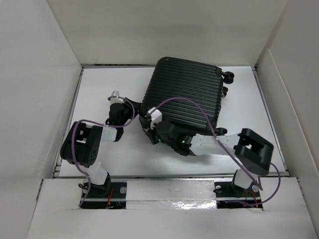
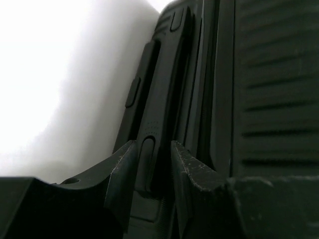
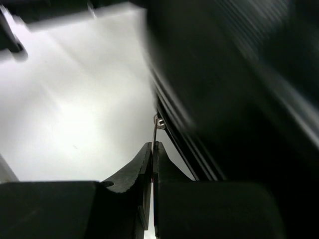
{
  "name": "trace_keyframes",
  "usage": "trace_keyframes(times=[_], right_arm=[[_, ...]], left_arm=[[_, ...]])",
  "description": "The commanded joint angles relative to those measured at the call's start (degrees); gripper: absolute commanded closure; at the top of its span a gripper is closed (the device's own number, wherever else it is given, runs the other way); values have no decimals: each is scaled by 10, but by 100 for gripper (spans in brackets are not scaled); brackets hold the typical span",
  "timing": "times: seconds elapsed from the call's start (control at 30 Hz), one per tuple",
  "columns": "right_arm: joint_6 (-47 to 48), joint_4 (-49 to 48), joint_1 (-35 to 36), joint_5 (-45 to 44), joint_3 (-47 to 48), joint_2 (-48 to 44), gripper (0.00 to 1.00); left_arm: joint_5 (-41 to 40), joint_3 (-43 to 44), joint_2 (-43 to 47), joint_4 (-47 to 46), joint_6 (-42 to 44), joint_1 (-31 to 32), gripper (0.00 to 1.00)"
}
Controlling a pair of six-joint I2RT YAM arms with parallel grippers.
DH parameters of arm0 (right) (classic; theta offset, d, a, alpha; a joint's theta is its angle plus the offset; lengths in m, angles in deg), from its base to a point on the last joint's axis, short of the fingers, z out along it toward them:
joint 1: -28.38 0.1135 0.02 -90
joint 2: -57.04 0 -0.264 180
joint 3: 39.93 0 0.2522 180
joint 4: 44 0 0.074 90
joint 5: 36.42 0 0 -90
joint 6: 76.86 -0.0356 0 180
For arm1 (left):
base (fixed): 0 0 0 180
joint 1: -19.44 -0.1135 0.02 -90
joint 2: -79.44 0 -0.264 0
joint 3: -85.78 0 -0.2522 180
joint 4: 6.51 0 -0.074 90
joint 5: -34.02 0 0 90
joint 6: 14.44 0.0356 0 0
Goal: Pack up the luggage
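The luggage is a black ribbed hard-shell suitcase lying flat and closed in the middle of the table, with its wheels at the far right. My left gripper is at its left edge. In the left wrist view the gripper is closed around a black side handle of the luggage. My right gripper is at the near left corner. In the right wrist view the gripper is shut on a thin metal zipper pull beside the shell.
White walls enclose the white table on the left, back and right. A white ledge runs along the near edge above the arm bases. Purple cables loop over the luggage.
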Motion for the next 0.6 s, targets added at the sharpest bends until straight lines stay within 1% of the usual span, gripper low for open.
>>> trace_keyframes(times=[0.0, 0.03, 0.1, 0.17, 0.23, 0.33, 0.37, 0.4, 0.43, 0.47, 0.5, 0.53, 0.57], right_arm=[[22, -52, 43, 132, 164, 58, 100], [23, -43, 50, 168, 187, 90, 100], [20, -43, 56, 184, 218, 112, 100], [16, -57, 61, 190, 221, 116, 100], [13, -65, 61, 182, 202, 103, 100], [6, -67, 61, 140, 124, 42, 100], [2, -59, 61, 141, 90, 25, 98], [-2, -45, 56, 142, 78, -9, 67], [-4, -3, 56, 142, 70, -28, 51], [-3, 17, 56, 147, 64, -46, 39], [1, 41, 49, 153, 58, -65, 24], [3, 90, 44, 153, 56, -106, 20], [5, 109, 44, 149, 55, -129, 17]], left_arm=[[96, -46, 31, -34, 53, 31, 70], [98, -62, 44, -36, 58, 31, 70], [101, -79, 58, -44, 61, 31, 71], [105, -107, 71, -57, 58, 36, 70], [109, -134, 82, -82, 43, 36, 71], [93, -151, 109, -74, 42, 36, 71], [89, -153, 117, -71, 43, 36, 71], [82, -155, 124, -62, 46, 36, 71], [79, -155, 133, -52, 49, 36, 71], [77, -149, 136, -44, 56, 36, 71], [77, -147, 137, -30, 60, 36, 71], [78, -145, 137, -28, 61, 36, 71], [79, -142, 137, -28, 64, 36, 71]])
